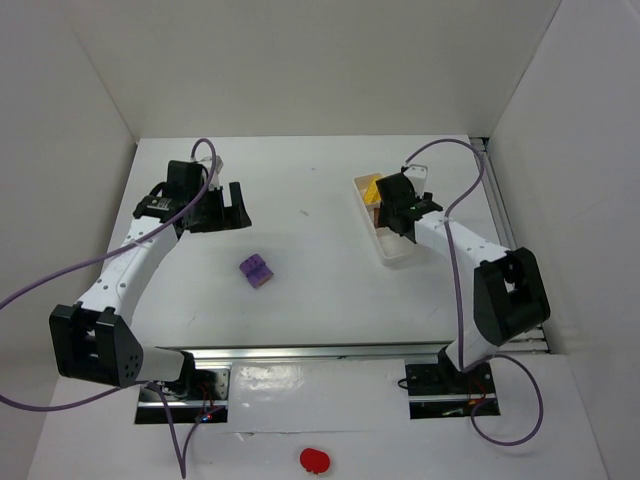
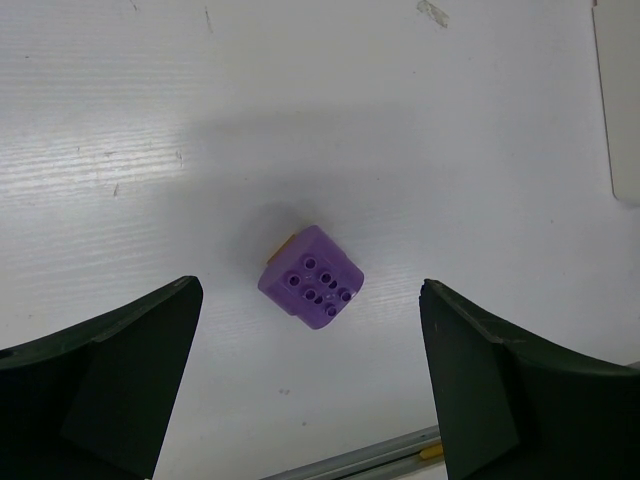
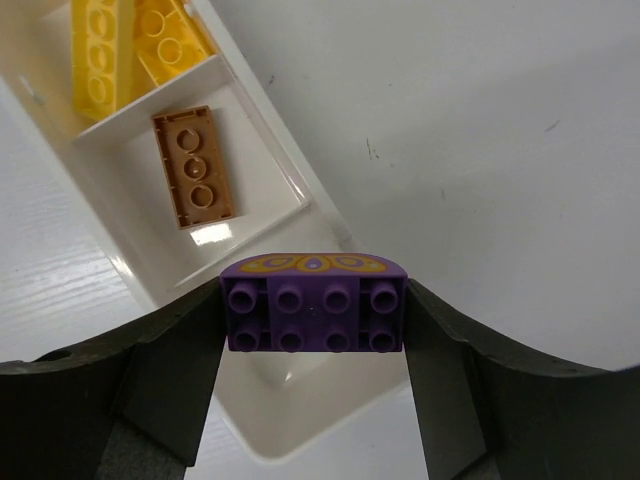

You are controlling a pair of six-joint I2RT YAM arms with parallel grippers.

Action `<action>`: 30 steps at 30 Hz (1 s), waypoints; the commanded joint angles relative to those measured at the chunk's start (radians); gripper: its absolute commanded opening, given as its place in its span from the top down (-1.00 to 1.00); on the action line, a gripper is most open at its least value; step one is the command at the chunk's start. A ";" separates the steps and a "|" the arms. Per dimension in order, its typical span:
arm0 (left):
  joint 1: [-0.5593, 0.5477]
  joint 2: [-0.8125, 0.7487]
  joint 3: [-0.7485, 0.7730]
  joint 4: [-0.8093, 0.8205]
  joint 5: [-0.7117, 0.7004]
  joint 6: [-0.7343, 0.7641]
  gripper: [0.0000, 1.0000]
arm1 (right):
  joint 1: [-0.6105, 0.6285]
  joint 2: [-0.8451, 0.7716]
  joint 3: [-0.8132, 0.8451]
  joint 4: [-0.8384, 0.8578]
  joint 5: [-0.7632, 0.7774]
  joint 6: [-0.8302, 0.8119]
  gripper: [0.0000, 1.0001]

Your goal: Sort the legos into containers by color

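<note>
One squarer purple brick (image 2: pixel 312 275) lies mid-table (image 1: pixel 330 300) on the near side, studded face up, turned corner-on to the left gripper (image 2: pixel 307 295), which hangs above it spread wide, holding nothing, fingers clear of the brick. Farther right, the right gripper (image 3: pixel 313 300) is closed partway on the arched purple brick (image 3: pixel 315 325), a finger on each short end: long axis finger to finger, studs toward the wrist camera, over the near-end compartment of the white tray (image 3: pixel 280 410). Next compartment: orange-brown brick (image 3: pixel 195 168), hollow side up, long axis roughly along the tray. Far compartment: two yellow bricks (image 3: pixel 100 55), side by side, hollow side up
</note>
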 commanded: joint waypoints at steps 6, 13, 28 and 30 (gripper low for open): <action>-0.003 0.012 0.026 0.004 0.007 -0.003 -0.99 | -0.011 0.027 0.023 0.067 0.008 -0.019 -0.70; -0.003 0.012 0.026 -0.005 -0.011 -0.003 -0.99 | 0.100 -0.055 0.011 0.075 -0.012 -0.020 -0.42; 0.027 0.012 0.023 -0.071 -0.030 0.010 -0.96 | 0.552 0.239 0.213 0.159 -0.375 -0.112 -0.83; 0.011 0.060 0.012 -0.080 -0.008 0.020 -0.96 | 0.552 0.239 0.213 0.159 -0.354 -0.103 -0.83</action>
